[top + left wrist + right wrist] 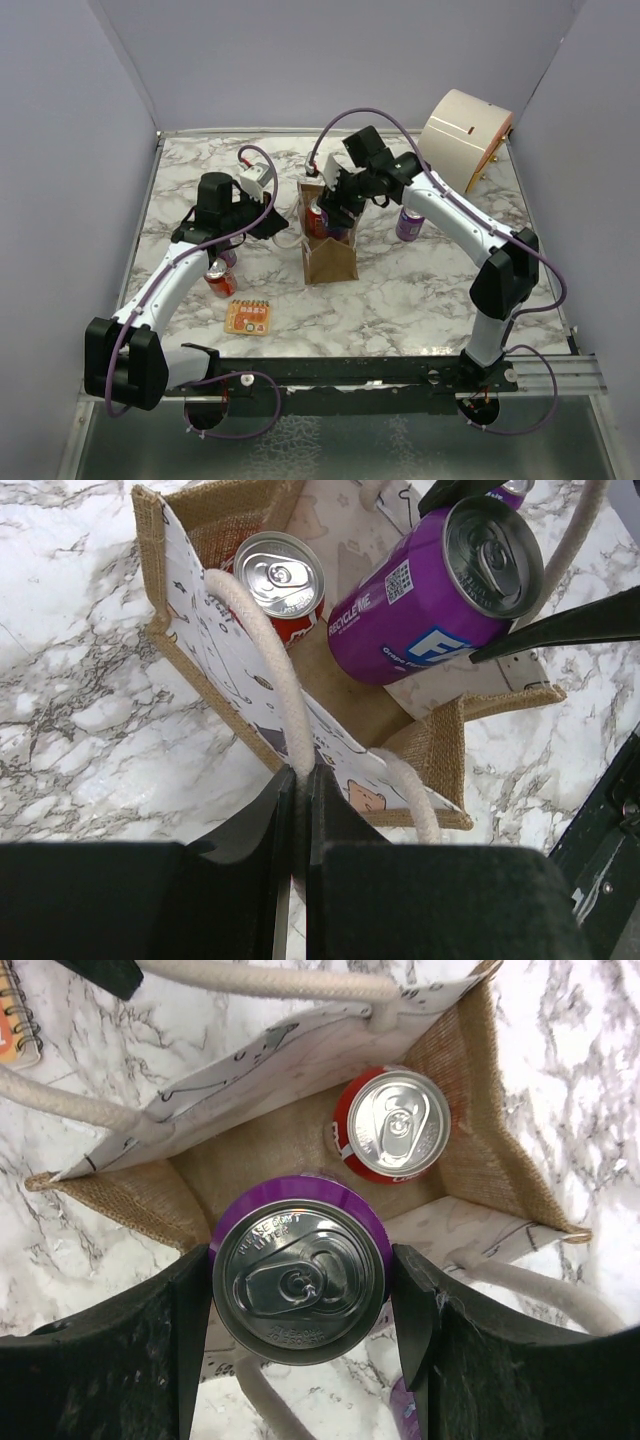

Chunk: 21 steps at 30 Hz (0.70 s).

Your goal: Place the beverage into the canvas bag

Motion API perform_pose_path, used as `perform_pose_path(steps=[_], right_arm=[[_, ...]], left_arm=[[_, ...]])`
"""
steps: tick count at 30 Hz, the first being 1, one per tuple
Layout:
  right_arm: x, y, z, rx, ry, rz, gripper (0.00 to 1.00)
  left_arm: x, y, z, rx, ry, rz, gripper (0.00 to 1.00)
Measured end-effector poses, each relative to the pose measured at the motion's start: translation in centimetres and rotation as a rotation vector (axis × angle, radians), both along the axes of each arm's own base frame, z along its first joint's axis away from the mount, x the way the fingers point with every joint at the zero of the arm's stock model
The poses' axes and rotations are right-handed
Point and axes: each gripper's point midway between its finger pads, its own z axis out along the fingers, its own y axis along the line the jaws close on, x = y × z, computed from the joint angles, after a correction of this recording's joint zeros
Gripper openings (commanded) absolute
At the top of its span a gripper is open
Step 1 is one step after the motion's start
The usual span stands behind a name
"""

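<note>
Right gripper (pixel 300 1295) clamps purple can (pixel 298 1260) over canvas bag (pixel 485 1130); left gripper (pixel 298 795) apparently pinches handle (pixel 266 650)

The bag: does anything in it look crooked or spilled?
Only the purple can leans sideways at the opening of the canvas bag, held by the right hand. The red can inside stands upright. Nothing looks spilled.

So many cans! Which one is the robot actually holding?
The purple can, clamped between the right fingers over the bag. The red can stands inside it.
</note>
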Motion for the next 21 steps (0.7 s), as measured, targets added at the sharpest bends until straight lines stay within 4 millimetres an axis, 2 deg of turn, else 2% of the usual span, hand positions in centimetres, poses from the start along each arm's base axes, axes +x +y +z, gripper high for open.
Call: perform_pose_path(steps=[11, 21], right_arm=[[-1.0, -0.7, -5.4, -0.069, 0.092, 0.002, 0.01], [-0.5, 0.4, -6.9, -0.027, 0.104, -0.006, 0.01]], left_arm=[[0.0, -0.1, -0.6, -0.001, 0.014, -0.006, 0.00], [0.1, -0.1, -0.8, 0.001, 0.019, -0.006, 0.00]])
